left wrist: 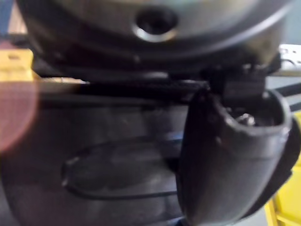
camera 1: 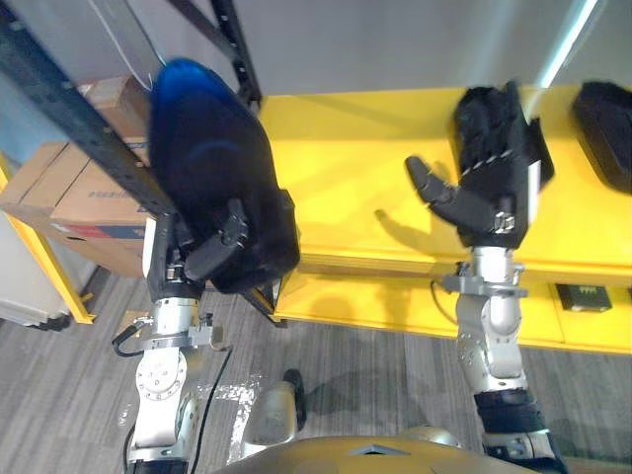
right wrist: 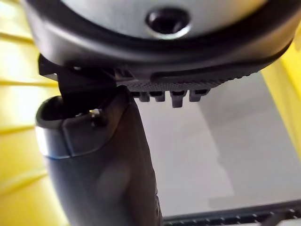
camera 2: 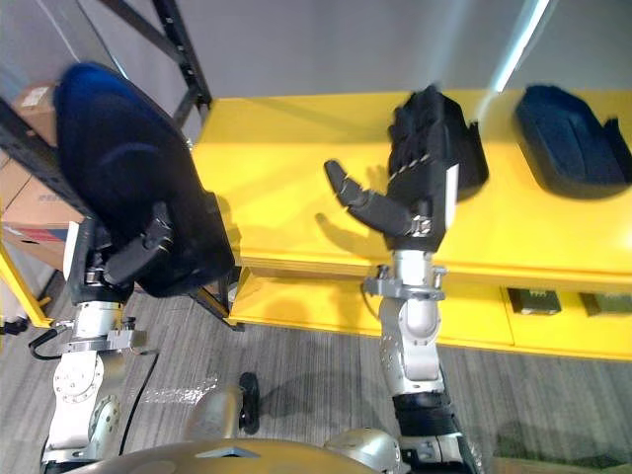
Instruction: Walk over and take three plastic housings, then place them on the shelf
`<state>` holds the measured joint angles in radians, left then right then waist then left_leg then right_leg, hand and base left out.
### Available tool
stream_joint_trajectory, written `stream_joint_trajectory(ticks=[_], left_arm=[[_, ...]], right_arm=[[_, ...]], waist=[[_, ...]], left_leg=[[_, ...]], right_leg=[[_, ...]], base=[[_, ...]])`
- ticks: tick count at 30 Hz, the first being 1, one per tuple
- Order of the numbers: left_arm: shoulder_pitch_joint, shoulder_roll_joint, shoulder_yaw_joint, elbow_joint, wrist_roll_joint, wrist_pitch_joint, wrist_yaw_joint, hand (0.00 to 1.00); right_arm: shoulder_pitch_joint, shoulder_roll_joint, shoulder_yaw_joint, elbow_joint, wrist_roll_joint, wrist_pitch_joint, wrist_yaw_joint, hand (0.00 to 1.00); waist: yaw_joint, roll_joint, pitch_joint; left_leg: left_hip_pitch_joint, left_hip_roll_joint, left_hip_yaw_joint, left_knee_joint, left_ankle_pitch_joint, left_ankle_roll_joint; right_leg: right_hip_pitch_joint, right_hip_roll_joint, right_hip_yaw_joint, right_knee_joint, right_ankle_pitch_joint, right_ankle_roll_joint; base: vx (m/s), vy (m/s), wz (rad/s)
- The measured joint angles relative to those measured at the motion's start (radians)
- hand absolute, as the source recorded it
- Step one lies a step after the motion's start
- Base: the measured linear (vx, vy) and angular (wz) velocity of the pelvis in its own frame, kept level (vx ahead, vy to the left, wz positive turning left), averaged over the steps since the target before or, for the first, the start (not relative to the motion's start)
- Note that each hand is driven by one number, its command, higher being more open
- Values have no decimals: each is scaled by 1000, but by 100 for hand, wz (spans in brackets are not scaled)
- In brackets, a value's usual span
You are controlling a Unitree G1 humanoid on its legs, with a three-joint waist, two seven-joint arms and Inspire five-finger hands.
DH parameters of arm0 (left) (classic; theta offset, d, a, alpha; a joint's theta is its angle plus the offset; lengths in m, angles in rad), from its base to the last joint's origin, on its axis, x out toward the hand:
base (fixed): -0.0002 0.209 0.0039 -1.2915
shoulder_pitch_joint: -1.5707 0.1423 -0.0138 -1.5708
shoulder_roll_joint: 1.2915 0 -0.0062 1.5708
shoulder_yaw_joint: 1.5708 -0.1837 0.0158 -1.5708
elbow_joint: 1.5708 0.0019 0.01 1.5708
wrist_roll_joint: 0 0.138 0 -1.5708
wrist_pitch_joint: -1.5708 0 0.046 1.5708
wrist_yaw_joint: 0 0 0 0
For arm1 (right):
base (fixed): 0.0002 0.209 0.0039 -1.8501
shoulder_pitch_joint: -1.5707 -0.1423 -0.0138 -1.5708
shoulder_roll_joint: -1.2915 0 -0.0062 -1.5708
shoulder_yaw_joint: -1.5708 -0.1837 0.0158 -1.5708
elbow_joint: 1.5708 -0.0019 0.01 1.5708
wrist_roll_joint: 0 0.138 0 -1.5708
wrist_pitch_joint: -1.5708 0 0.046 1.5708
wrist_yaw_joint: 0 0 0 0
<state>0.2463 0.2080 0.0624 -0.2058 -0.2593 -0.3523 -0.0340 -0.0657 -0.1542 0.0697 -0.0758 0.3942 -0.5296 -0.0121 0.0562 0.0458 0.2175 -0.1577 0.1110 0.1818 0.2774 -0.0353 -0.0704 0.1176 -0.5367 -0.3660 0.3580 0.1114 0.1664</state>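
Dark plastic housing in grasp of raised left hand; right hand straight-fingered above yellow shelf

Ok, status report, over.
Left hand shut on dark housing, by the left end of the yellow shelf. Right hand open over second housing on shelf. Third housing further right. Black rack post close by the held one.

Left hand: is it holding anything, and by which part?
The left hand clamps a dark plastic housing at its lower end, thumb across its face; the right hand is empty.
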Motion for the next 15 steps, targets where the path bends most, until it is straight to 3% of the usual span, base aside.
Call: stream_joint_trajectory(ticks=[1, 2, 3, 5, 8, 15], left_arm=[[-3, 24, 2, 2, -3, 24, -14, 0], [-4, 30, 0, 2, -8, 31, -28, 0], [-10, 35, -3, 1, -11, 31, -41, 0], [-29, 35, -18, -9, -23, 49, -59, 0], [-44, 29, -58, -40, -20, 110, -69, 0], [-139, 37, -156, -84, -70, 142, -124, 0]], right_arm=[[0, 9, 13, -7, -38, -8, 0, 100], [0, 2, 14, -18, -62, -8, 0, 100], [0, -3, 15, -37, -75, -9, -2, 100], [0, -10, 16, -93, -74, -9, -17, 100], [-2, -35, 15, -113, -71, -14, -24, 100], [-22, -94, -61, -124, -72, 46, -14, 100]], waist=[[-12, -1, 0], [-26, 1, 1], [-39, 2, -1], [-44, -8, -12], [-59, 31, -25], [-85, 26, -23]], left_leg=[[52, -9, -11, -102, 43, 35], [77, -16, -24, -150, 64, 47], [91, -28, -34, -188, 82, 54], [95, -52, -38, -239, 108, 50], [95, -57, -36, -318, 164, 48], [103, -65, -25, -360, 196, 50]], right_leg=[[-32, 86, 14, 49, -141, 11], [-38, 151, 30, 45, -208, 8], [-53, 219, 42, 29, -253, -4], [-83, 312, 39, -89, -277, -58], [-63, 347, 43, -207, -212, -49], [-65, 353, 47, -235, -197, -51]], base=[[55, 151, 27], [26, 135, 51], [-7, 109, 45], [0, 91, 33], [72, 69, 10], [37, 12, -2]])
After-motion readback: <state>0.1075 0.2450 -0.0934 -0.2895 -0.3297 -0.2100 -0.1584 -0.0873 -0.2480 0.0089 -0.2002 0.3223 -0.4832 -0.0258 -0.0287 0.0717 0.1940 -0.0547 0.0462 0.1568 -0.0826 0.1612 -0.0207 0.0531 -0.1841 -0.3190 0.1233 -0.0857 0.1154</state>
